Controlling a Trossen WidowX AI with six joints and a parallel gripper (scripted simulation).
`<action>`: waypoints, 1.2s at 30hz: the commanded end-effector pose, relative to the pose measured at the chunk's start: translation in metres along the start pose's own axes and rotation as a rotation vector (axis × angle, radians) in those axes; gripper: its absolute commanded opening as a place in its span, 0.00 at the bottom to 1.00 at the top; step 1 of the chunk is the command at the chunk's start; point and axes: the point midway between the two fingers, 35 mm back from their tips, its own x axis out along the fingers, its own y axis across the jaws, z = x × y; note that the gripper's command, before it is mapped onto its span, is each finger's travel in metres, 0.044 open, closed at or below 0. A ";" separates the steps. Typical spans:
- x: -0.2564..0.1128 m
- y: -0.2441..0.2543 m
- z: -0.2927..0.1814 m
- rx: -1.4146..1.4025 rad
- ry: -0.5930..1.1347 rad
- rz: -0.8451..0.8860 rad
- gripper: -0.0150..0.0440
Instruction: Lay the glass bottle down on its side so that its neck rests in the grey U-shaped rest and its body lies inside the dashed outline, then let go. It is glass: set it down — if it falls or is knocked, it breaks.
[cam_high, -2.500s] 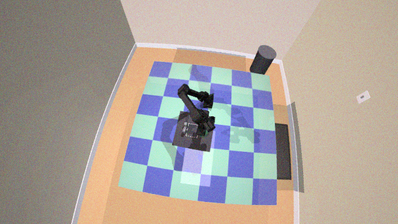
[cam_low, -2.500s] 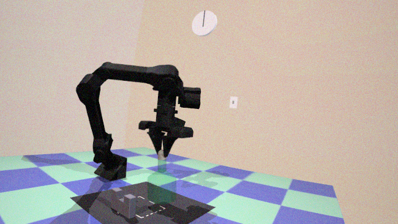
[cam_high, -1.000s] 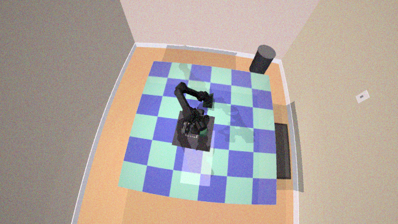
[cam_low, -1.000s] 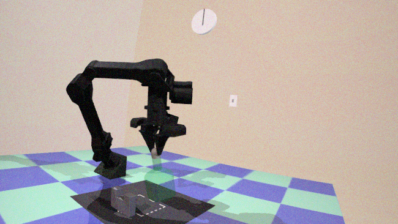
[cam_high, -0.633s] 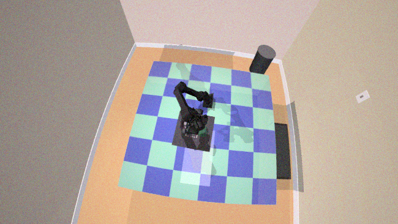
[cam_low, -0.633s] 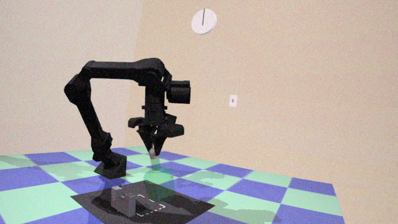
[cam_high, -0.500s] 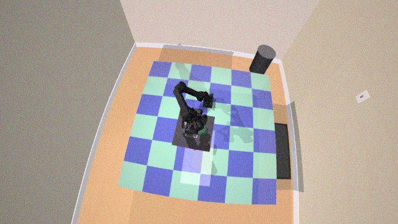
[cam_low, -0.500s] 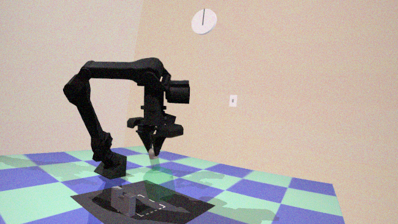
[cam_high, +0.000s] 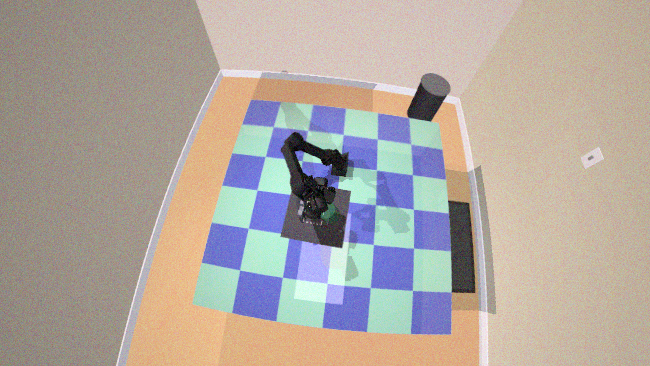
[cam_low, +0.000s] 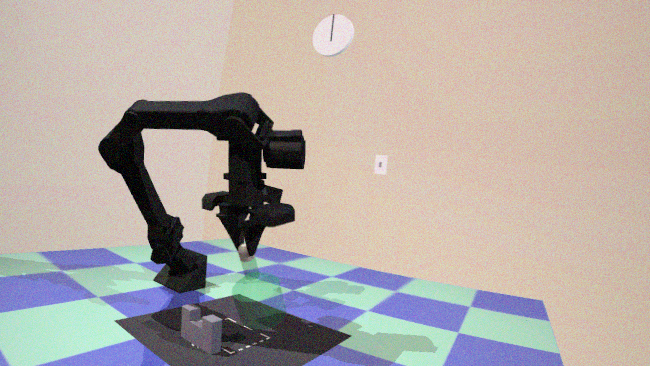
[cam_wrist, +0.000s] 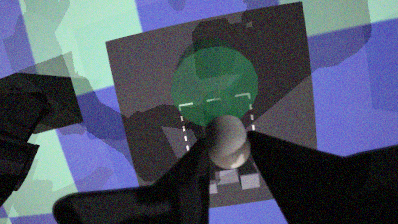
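- We have the tool (cam_high: 317, 206) (cam_low: 246, 252) (cam_wrist: 226, 140) part-way open, its fingers closed about the pale top of the glass bottle (cam_high: 330, 214) (cam_low: 259, 295) (cam_wrist: 215, 75), and the grip looks settled.
- The bottle leans: its green body is low over the dark mat (cam_high: 320, 237) (cam_low: 320, 340) (cam_wrist: 145, 90), on the side nearer the tabletop's right edge in the top view, and its neck slants up towards the left edge. We cannot tell whether its base touches down.
- The grey U-shaped rest (cam_high: 301, 210) (cam_low: 214, 334) (cam_wrist: 250, 181) stands on the mat's side nearer the tabletop's left edge; the dashed outline (cam_high: 314, 223) (cam_low: 255, 343) (cam_wrist: 186, 131) lies just beside it, towards the right edge.
- We judge the step in hand to be tipping the bottle over. It is well short of lying flat, and the neck is not yet in the rest.
- Next we should bring the neck down in an arc towards the left edge, keeping it in line with the slot and the body over the outline.
- We must go slowly: a slip, or a knock on the rest, could break the glass. We let go only once neck and body are both borne.
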 end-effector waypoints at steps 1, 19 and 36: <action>0.000 0.000 -0.010 0.001 0.008 -0.001 0.44; 0.001 -0.001 -0.024 -0.005 -0.028 0.003 0.44; 0.002 -0.001 -0.037 -0.012 -0.064 0.005 0.44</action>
